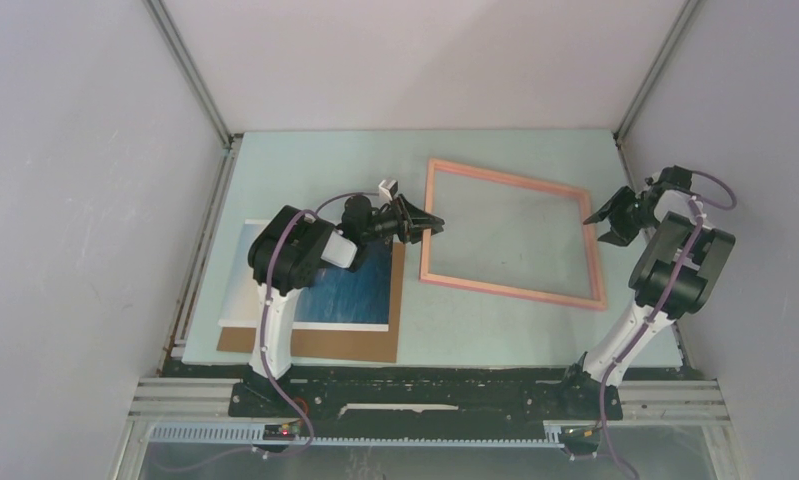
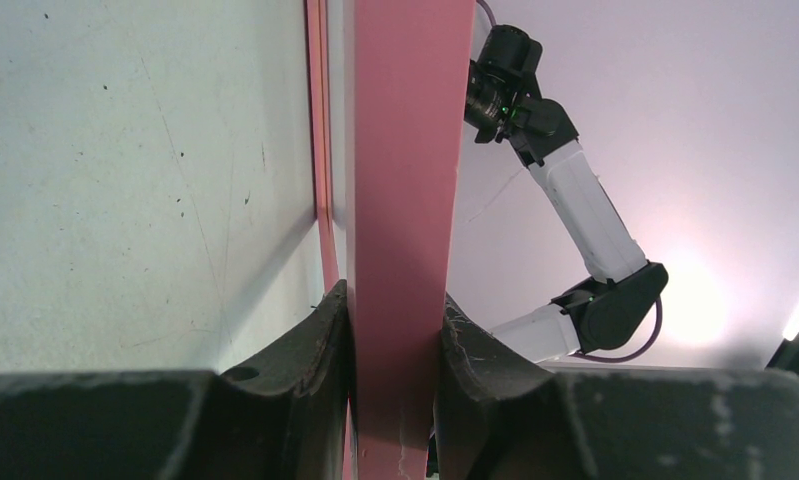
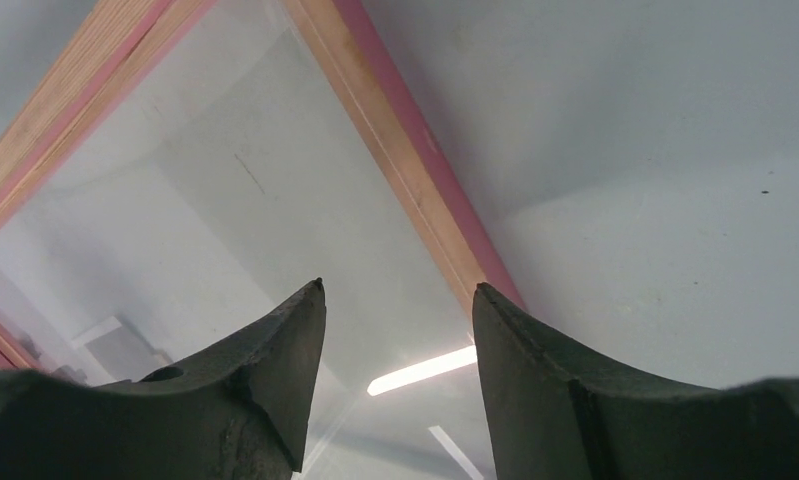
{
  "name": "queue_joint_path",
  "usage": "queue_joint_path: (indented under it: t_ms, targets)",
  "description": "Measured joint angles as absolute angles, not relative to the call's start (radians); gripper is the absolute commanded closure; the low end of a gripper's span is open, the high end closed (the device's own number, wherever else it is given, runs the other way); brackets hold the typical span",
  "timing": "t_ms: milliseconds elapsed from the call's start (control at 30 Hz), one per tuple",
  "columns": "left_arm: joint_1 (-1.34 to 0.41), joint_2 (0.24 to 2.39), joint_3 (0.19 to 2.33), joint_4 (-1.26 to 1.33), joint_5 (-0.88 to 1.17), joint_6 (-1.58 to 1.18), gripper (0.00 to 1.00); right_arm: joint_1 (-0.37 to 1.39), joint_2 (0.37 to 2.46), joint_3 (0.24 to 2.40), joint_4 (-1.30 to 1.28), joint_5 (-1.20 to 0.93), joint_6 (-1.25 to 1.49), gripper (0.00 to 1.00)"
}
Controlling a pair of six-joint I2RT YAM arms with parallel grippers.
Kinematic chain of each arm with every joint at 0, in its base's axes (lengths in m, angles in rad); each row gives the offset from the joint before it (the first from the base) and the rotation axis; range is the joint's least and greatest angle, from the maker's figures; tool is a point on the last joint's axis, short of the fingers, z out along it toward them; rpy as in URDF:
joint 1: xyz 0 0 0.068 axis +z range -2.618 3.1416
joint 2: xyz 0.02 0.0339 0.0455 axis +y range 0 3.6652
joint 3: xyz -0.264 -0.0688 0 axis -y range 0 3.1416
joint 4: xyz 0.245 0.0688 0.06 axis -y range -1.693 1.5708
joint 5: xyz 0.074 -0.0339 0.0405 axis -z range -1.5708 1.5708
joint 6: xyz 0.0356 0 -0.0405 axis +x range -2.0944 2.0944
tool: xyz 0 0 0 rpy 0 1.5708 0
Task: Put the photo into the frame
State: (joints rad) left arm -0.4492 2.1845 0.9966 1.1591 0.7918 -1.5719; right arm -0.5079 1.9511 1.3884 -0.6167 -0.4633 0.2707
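Note:
The salmon-pink frame sits on the right half of the table, its see-through middle showing the tabletop. My left gripper is shut on the frame's left rail, which fills the gap between both pads. My right gripper hovers open at the frame's right rail. Nothing is held between its fingers, and the clear pane shows beyond them. The photo, blue sea with a white border, lies flat at the left, partly hidden by my left arm.
A brown cardboard sheet lies under the photo, sticking out at its near and right sides. Grey enclosure walls with metal corner posts close in the table on three sides. My right arm shows in the left wrist view.

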Motion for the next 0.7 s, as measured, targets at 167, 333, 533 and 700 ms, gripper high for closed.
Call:
queue_joint_path:
  t_ms: [167,333,533,700]
  targets:
    - [-0.449,2.185,0.997,1.159,0.792,-1.572,0.97,-0.483,1.951,1.386,-0.616,-0.454,0.271,0.37]
    - [-0.449,2.185,0.997,1.159,0.791,-1.572,0.97,-0.476,1.954,1.382,-0.616,-0.455,0.271,0.34]
    - [-0.449,2.185,0.997,1.159,0.791,-1.572,0.97,-0.482,1.954,1.382,-0.608,-0.455,0.273,0.34]
    - [-0.449,2.185,0.997,1.159,0.791,-1.572,0.98,-0.512,1.954,1.375,-0.602,-0.454,0.274,0.35]
